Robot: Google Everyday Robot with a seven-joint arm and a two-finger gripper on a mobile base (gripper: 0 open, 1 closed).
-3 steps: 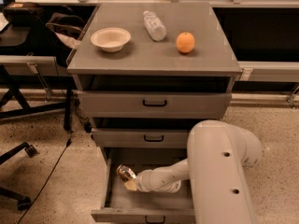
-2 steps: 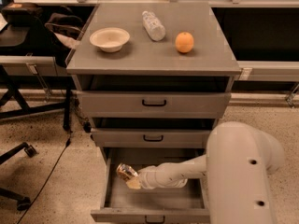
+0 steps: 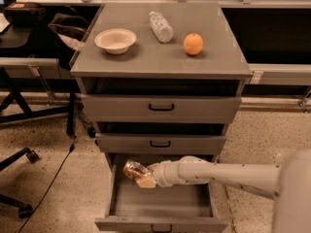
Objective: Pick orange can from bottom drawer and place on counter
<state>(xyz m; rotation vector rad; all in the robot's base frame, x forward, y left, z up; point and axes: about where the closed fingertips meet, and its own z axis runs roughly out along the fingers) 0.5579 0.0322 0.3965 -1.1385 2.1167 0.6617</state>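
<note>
The gripper is clamped on the orange can, reaching in from the right over the far left of the open bottom drawer. The can sits tilted, its amber-gold sides glinting and its shiny end facing left. Up on the counter are a white bowl, a clear bottle and an orange fruit.

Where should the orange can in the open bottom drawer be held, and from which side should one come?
Hold the orange can across its round side wall, near the middle, not on its shiny ends. It sits tilted over the left part of the bottom drawer, which is open above, so coming from the right and from above looks best. The gripper is at the can's right side.
</note>
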